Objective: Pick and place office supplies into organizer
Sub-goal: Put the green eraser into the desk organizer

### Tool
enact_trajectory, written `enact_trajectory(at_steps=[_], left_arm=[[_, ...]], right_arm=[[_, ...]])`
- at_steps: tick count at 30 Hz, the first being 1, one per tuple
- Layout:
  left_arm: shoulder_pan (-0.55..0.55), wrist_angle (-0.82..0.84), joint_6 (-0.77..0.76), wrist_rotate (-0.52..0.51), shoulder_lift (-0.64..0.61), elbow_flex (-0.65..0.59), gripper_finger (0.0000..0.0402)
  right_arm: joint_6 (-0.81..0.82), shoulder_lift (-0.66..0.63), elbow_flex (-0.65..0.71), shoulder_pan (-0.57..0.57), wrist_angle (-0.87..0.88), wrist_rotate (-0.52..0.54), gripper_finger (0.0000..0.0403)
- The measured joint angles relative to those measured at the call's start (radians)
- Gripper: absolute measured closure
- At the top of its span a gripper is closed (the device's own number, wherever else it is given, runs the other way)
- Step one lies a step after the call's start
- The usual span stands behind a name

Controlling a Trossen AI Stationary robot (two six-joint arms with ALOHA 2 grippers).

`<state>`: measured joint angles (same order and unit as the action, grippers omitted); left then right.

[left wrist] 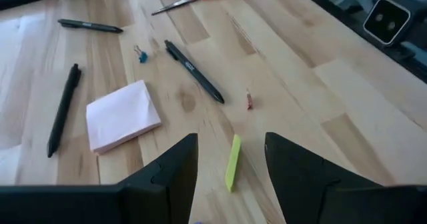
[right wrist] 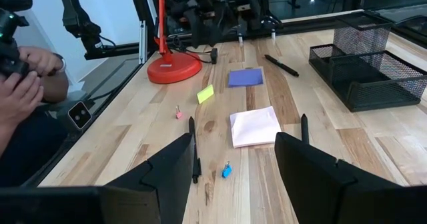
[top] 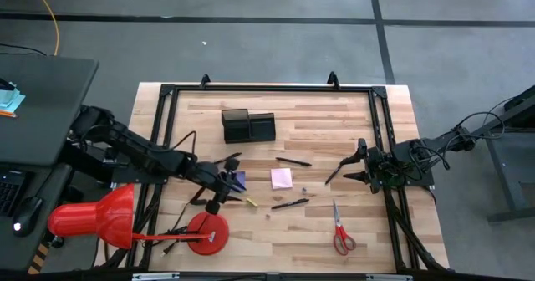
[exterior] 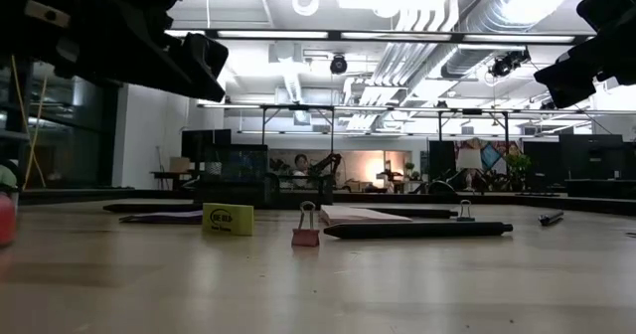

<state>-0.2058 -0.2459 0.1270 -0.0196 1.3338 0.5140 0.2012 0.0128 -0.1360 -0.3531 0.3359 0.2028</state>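
My left gripper (top: 227,177) hovers open above the purple sticky pad (top: 241,181); in its wrist view the open fingers (left wrist: 230,143) frame the small yellow piece (left wrist: 231,167) standing on its edge on the table. My right gripper (top: 347,170) hangs open near the table's right side, aimed at the pink pad (right wrist: 255,126), and touches nothing. Black pens (top: 294,160) (top: 290,204) and the red-handled scissors (top: 341,231) lie flat on the wood. The black mesh organizer (top: 247,126) stands toward the far edge.
A red desk lamp stands with its round base (top: 207,233) at the near left and its shade (top: 92,218) over the table's edge. A small blue clip (right wrist: 227,171) and a red clip (right wrist: 178,112) lie among the pens. A person's hands (right wrist: 27,77) show beyond the table.
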Motion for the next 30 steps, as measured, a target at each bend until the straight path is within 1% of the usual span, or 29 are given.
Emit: enact_trajectory(at_steps=[7, 18, 25, 30], left_arm=[[0.003, -0.049, -0.003, 0.0, 0.108, 0.003, 0.024], [0.003, -0.05, 0.004, 0.004, 0.255, 0.063, 0.024], [0.003, -0.053, 0.008, 0.004, 0.321, 0.097, 0.024], [0.003, -0.065, 0.008, 0.004, 0.336, 0.099, 0.024]], right_arm=[[0.0, 0.0, 0.0, 0.0, 0.0, 0.0, 0.0196], [0.0, 0.0, 0.0, 0.0, 0.004, 0.0, 0.0196], [0.0, 0.0, 0.0, 0.0, 0.004, 0.0, 0.0196], [0.0, 0.0, 0.0, 0.0, 0.007, 0.0, 0.0196]])
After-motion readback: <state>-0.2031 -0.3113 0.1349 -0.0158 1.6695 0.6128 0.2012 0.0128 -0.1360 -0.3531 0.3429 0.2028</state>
